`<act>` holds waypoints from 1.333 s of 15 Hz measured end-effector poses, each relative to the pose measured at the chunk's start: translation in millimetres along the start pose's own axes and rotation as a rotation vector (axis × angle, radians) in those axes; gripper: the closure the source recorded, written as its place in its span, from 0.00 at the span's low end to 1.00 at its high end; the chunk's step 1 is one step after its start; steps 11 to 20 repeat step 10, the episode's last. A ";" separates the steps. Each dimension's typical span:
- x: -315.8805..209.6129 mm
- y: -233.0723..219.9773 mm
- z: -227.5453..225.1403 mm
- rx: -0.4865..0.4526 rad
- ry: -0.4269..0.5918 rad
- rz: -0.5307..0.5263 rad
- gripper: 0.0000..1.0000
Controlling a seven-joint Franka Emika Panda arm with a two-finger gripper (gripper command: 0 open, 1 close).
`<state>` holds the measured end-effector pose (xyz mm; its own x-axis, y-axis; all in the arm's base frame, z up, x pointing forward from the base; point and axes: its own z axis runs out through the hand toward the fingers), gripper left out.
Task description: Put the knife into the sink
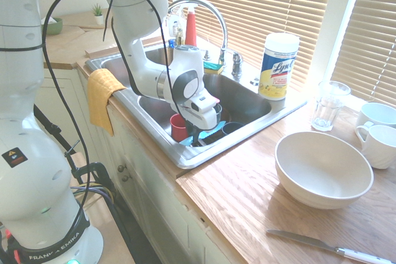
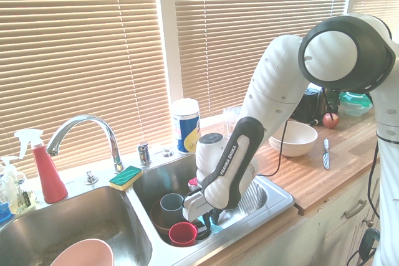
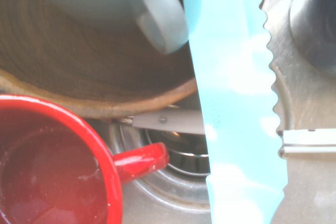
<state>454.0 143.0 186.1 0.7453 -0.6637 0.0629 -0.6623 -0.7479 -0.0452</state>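
Note:
The light turquoise knife (image 3: 231, 103) with its wavy edge hangs low inside the sink (image 1: 204, 156), its blade roughly level over the drain. My gripper (image 1: 199, 135) is down in the basin and shut on the knife (image 1: 215, 133). In the second exterior view the gripper (image 2: 209, 219) sits just behind the sink's front rim (image 2: 274, 207), with a turquoise sliver of the knife (image 2: 215, 227) below it. The blade hangs beside a red mug (image 3: 47, 166) and a wooden bowl (image 3: 79, 72).
The basin holds the red mug (image 1: 178, 128), a grey-blue mug (image 2: 171, 204) and the wooden bowl (image 2: 159, 216). On the counter are a white bowl (image 1: 323, 168), a metal table knife (image 1: 328, 245), a wipes canister (image 1: 278, 66) and a glass (image 1: 328, 104). The faucet (image 2: 87, 126) arches over the sinks. A yellow cloth (image 1: 102, 97) hangs over the rim.

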 end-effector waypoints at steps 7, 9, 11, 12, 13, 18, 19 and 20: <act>13.1 -8.8 -52.5 0.046 0.047 0.013 0.00; 18.6 -5.0 -96.0 0.040 0.061 0.016 0.00; 21.3 -0.8 -120.7 0.043 0.056 0.016 0.00; 21.3 -0.8 -120.7 0.043 0.056 0.016 0.00; 21.3 -0.8 -120.7 0.043 0.056 0.016 0.00; 21.3 -0.8 -120.7 0.043 0.056 0.016 0.00; 21.3 -0.8 -120.7 0.043 0.056 0.016 0.00; 21.3 -0.8 -120.7 0.043 0.056 0.016 0.00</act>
